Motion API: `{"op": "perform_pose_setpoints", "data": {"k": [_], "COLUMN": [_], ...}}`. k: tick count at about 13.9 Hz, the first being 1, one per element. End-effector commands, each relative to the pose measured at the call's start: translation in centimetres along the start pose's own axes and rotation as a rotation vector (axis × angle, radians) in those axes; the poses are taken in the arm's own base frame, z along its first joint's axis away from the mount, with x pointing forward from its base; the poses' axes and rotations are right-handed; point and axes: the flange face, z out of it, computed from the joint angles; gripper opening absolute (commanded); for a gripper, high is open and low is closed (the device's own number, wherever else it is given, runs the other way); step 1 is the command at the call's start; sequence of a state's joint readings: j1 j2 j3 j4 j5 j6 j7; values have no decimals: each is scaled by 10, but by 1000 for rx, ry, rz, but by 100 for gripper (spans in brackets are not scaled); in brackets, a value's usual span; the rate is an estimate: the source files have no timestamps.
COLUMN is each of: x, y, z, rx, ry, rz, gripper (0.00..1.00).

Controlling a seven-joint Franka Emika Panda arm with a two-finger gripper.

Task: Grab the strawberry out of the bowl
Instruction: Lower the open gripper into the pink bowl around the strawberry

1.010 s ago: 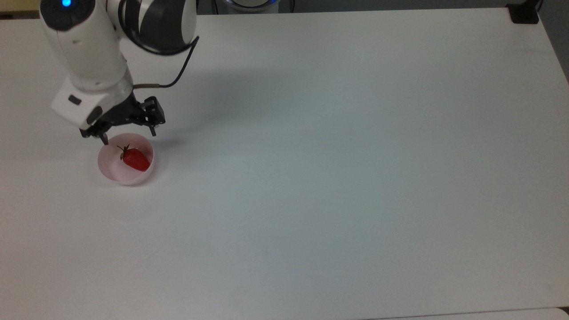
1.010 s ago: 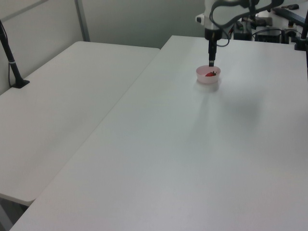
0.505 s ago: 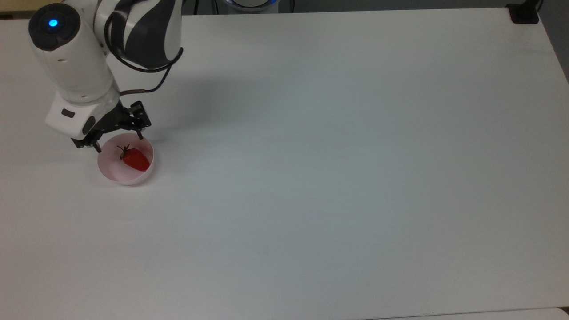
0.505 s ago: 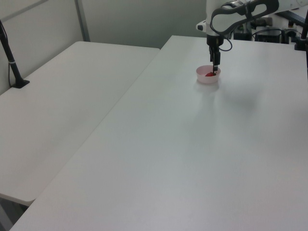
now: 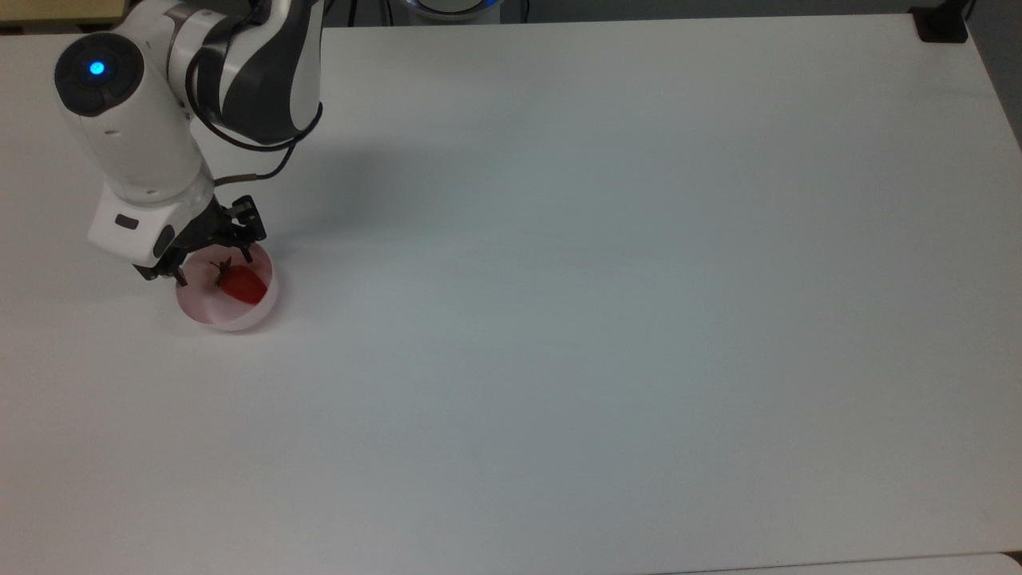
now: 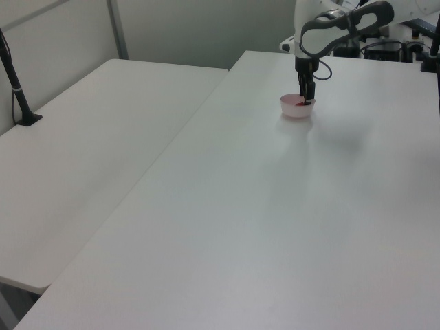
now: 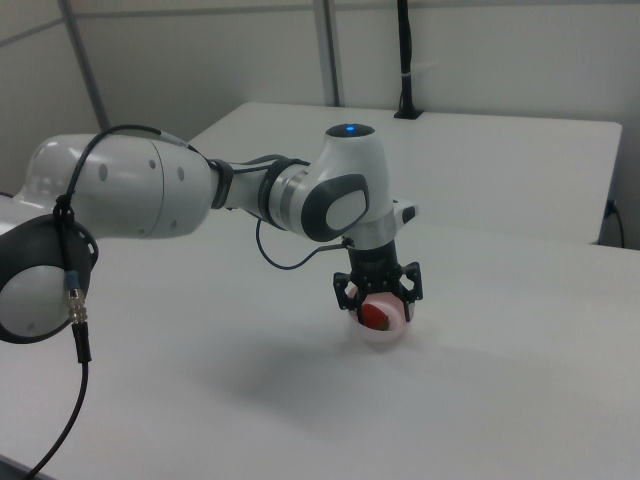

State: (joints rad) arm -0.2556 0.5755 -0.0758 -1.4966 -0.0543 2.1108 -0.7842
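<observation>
A pale pink bowl [image 5: 233, 323] stands near the top view's left edge of the white table. In it lies a red strawberry [image 5: 243, 286], its leafy cap pointing to the upper left. My gripper [image 5: 215, 267] is open and lowered over the far side of the bowl. One fingertip is at the bowl's left rim and the other is just right of the cap. In the right view the gripper [image 7: 380, 305] straddles the strawberry [image 7: 375, 316] above the bowl [image 7: 386, 337], with a black finger on each side. In the left view the gripper [image 6: 306, 100] reaches down into the bowl [image 6: 295, 113].
A black clamp [image 5: 942, 24] sits on the table's far right corner in the top view. In the left view a second white table [image 6: 82, 151] adjoins on the left, bearing a black post [image 6: 17, 82]. A cable [image 7: 80, 340] hangs from the arm in the right view.
The arm has swung left and come down. The open fingers, which hung above the bowl's far rim, now sit lower around the strawberry's cap end. Bowl and strawberry have not moved.
</observation>
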Motion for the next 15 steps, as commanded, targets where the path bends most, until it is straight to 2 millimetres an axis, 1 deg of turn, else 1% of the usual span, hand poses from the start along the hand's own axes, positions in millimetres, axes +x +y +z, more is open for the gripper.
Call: {"op": "perform_pose_setpoints", "data": {"k": [1, 3, 6, 7, 10, 12, 15], "x": [8, 12, 15, 14, 12, 12, 10], "y": [-1, -4, -7, -6, -5, -6, -9], "z": [5, 12, 9, 5, -17, -28, -27], "rx": [-16, -11, -12, -15, -30, -33, -6], "ry": [30, 25, 27, 30, 47, 58, 43], "rz": [-21, -25, -31, -29, -27, -23, 25], "gripper": [81, 81, 81, 81, 81, 81, 81]}}
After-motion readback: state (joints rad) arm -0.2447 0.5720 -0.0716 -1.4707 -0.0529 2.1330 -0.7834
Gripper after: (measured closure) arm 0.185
